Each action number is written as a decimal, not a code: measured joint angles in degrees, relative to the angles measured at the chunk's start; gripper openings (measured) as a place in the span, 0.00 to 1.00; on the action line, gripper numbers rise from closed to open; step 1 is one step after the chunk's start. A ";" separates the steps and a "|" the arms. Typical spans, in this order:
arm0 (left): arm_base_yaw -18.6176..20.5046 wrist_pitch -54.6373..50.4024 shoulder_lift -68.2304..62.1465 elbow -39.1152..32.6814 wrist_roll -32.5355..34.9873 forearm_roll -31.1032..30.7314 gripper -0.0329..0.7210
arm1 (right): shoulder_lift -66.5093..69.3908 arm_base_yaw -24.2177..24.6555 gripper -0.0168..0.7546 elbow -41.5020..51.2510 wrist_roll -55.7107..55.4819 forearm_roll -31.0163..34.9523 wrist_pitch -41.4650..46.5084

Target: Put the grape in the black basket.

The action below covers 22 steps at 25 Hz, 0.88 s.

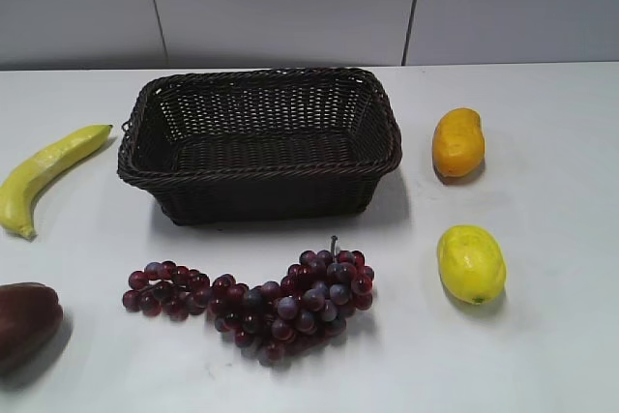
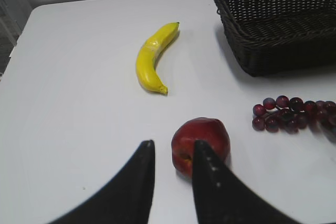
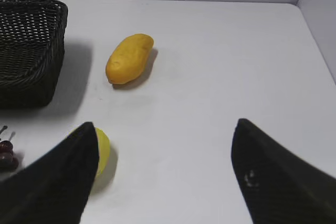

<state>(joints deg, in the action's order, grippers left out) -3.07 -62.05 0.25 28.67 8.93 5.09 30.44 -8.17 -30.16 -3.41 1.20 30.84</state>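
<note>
The grape (image 1: 261,302), a long bunch of small dark red-purple grapes, lies on the white table in front of the black basket (image 1: 261,169). The woven basket stands at the table's middle back and holds nothing that I can see. Neither gripper shows in the exterior view. My left gripper (image 2: 173,148) is open with a modest gap and empty, above the table left of the grape's tip (image 2: 294,114); the basket (image 2: 273,51) is at its upper right. My right gripper (image 3: 165,129) is wide open and empty; the grape's end (image 3: 6,150) and the basket (image 3: 31,66) lie at its left.
A banana (image 1: 48,173) (image 2: 152,59) lies at the left. A dark maroon fruit (image 1: 24,321) (image 2: 207,135) sits at the front left, just beyond my left fingertip. An orange mango (image 1: 457,142) (image 3: 128,59) and a yellow fruit (image 1: 471,263) (image 3: 102,150) lie right of the basket.
</note>
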 joint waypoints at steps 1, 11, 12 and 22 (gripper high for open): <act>0.00 0.00 0.00 0.00 0.00 0.00 0.35 | 3.01 0.00 0.79 0.00 1.32 1.63 -1.23; 0.00 0.00 0.00 0.00 0.00 0.00 0.35 | 27.88 -6.44 0.79 -4.51 32.21 31.29 -1.69; 0.00 0.00 0.00 0.00 0.00 0.00 0.35 | 29.84 -8.24 0.79 -5.71 32.70 31.87 -1.62; 0.00 0.00 0.00 0.00 0.00 0.00 0.35 | 51.92 -25.85 0.80 -18.52 38.55 26.84 0.89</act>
<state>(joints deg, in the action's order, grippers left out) -3.07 -62.05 0.25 28.67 8.93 5.09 82.36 -34.02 -48.68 35.13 28.04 31.73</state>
